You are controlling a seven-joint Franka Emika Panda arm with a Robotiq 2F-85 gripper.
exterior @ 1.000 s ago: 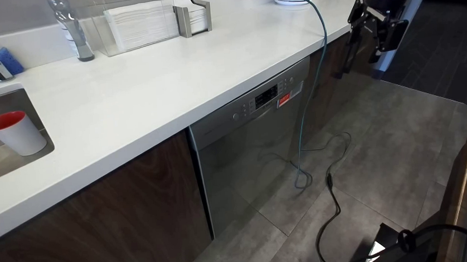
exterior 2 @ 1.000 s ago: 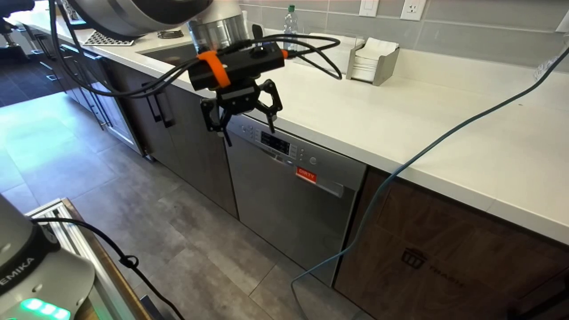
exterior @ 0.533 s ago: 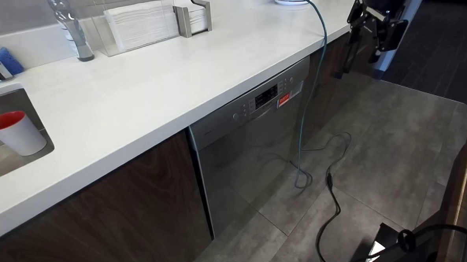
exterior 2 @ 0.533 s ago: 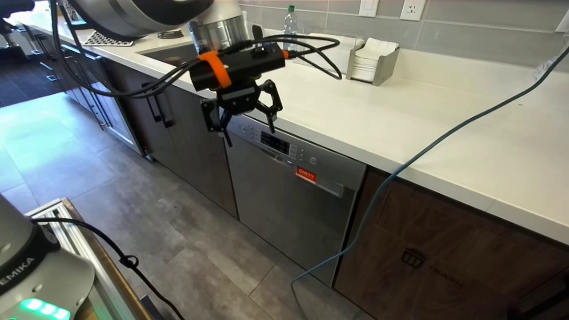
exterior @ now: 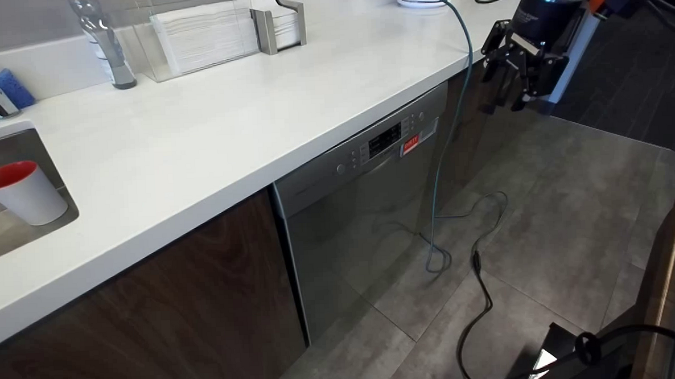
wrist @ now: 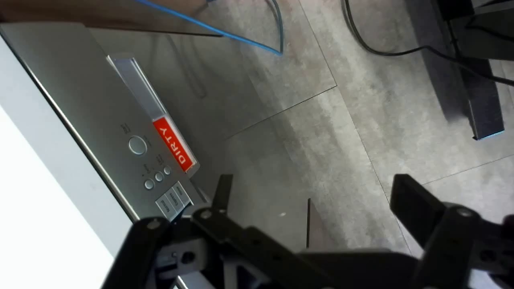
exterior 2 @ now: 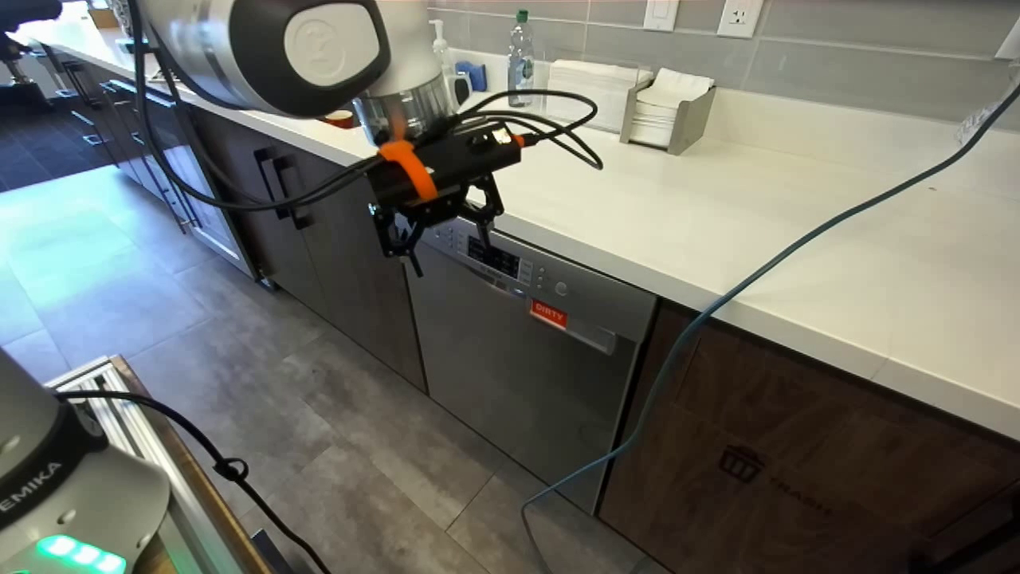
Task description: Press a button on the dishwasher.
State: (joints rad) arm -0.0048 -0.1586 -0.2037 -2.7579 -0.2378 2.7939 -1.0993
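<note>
The grey steel dishwasher [exterior: 362,222] is built in under the counter and is shut; it shows in both exterior views [exterior 2: 510,359]. Its top strip carries a black display [exterior 2: 494,257], small buttons [wrist: 159,176] and a round button [wrist: 137,145]. A red DIRTY label [wrist: 173,143] sits below the strip. My gripper [exterior 2: 452,257] is open and empty, pointing down in front of the strip, apart from it as far as I can tell. In the wrist view the gripper [wrist: 313,178] stands over the floor, its left finger near the panel and hiding most of the display.
The white countertop [exterior: 244,131] edge juts just above the dishwasher. A blue-green cable [exterior: 454,116] hangs past its front. Dark wooden cabinets [exterior 2: 765,430] flank it. A cup [exterior: 27,194] stands in the sink; napkins [exterior: 205,36] and a bottle [exterior: 109,51] stand at the wall.
In the last half second the arm has moved the gripper lower and turned it slightly, nearer the dishwasher panel. The gripper stays open. Nothing else has moved.
</note>
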